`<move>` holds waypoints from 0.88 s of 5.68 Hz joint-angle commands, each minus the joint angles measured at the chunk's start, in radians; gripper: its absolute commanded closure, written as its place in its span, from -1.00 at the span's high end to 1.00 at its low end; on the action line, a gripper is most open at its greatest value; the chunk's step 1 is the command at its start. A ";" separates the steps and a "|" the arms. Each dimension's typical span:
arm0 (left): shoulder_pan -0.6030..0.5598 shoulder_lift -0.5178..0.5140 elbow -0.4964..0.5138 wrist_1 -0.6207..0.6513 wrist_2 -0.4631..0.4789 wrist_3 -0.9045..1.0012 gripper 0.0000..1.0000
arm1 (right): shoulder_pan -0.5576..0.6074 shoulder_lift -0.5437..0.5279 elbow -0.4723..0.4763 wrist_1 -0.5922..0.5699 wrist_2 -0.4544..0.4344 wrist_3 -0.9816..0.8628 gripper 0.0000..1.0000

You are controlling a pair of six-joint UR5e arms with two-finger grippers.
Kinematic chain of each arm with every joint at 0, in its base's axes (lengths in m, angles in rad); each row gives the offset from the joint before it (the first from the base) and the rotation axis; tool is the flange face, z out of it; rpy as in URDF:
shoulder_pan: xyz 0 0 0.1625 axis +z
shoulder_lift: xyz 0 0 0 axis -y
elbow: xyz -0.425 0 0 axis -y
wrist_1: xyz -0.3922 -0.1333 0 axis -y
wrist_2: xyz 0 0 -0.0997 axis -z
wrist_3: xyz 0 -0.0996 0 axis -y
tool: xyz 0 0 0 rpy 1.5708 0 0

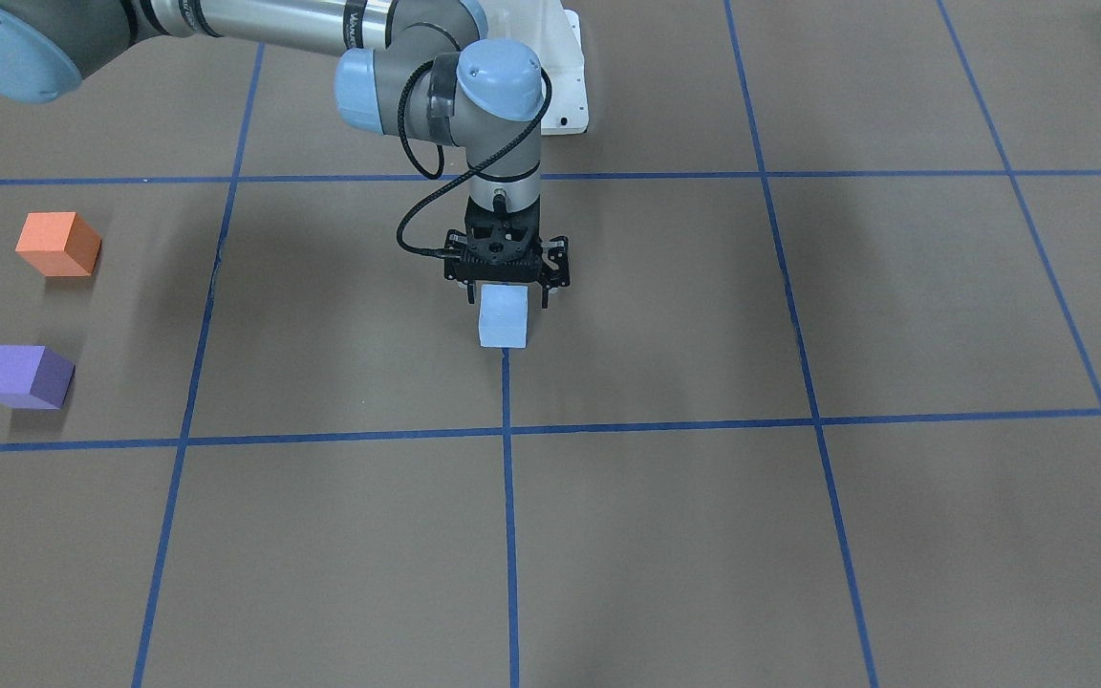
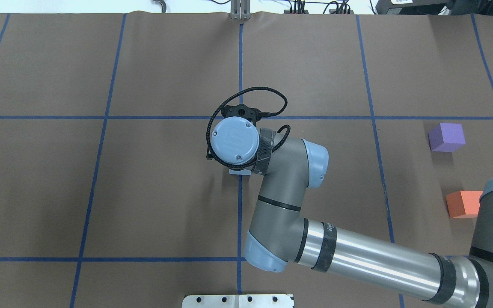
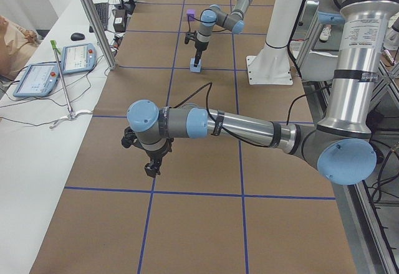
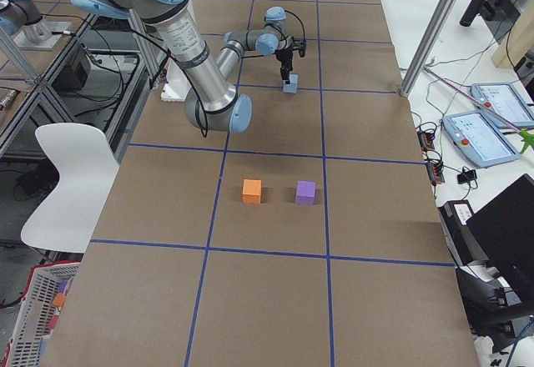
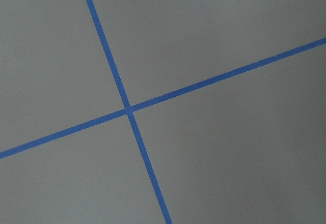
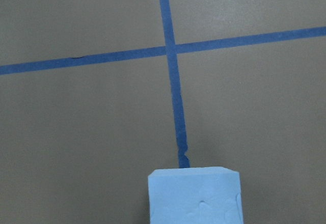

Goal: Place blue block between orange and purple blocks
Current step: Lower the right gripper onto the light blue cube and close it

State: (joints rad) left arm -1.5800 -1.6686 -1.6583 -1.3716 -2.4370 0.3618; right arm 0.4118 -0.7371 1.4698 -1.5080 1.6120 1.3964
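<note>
The light blue block (image 1: 503, 317) stands on the brown table near its middle, at the end of a blue tape line; it also shows in the right wrist view (image 6: 193, 196). My right gripper (image 1: 507, 298) points straight down over it, open, with a finger on each side of the block's top and small gaps to it. The orange block (image 1: 58, 244) and the purple block (image 1: 25, 376) sit apart from each other on the table's right side (image 2: 464, 204) (image 2: 446, 137). My left gripper (image 3: 151, 168) hangs over bare table far from all blocks; it is open.
Blue tape lines (image 1: 508, 497) divide the table into squares. A white mounting plate (image 2: 238, 300) sits at the robot's edge. Tablets (image 4: 476, 133) and cables lie on the side bench beyond the table, behind a metal post (image 4: 425, 42).
</note>
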 commanded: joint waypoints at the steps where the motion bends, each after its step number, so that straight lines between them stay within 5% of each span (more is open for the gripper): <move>1: 0.000 0.006 0.005 -0.015 -0.001 0.000 1.00 | -0.004 -0.007 -0.049 0.058 -0.007 -0.034 0.09; 2: 0.000 0.006 0.008 -0.015 -0.001 0.000 1.00 | -0.004 -0.004 -0.043 0.057 -0.001 -0.037 -0.99; 3: 0.000 0.006 0.011 -0.015 -0.001 -0.001 1.00 | 0.018 -0.025 0.015 0.045 0.026 -0.060 -1.00; 5: 0.002 0.038 0.011 -0.033 0.021 -0.004 1.00 | 0.208 -0.233 0.387 -0.119 0.202 -0.254 -1.00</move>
State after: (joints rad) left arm -1.5796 -1.6485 -1.6472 -1.3927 -2.4284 0.3596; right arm 0.5249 -0.8778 1.6833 -1.5416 1.7277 1.2398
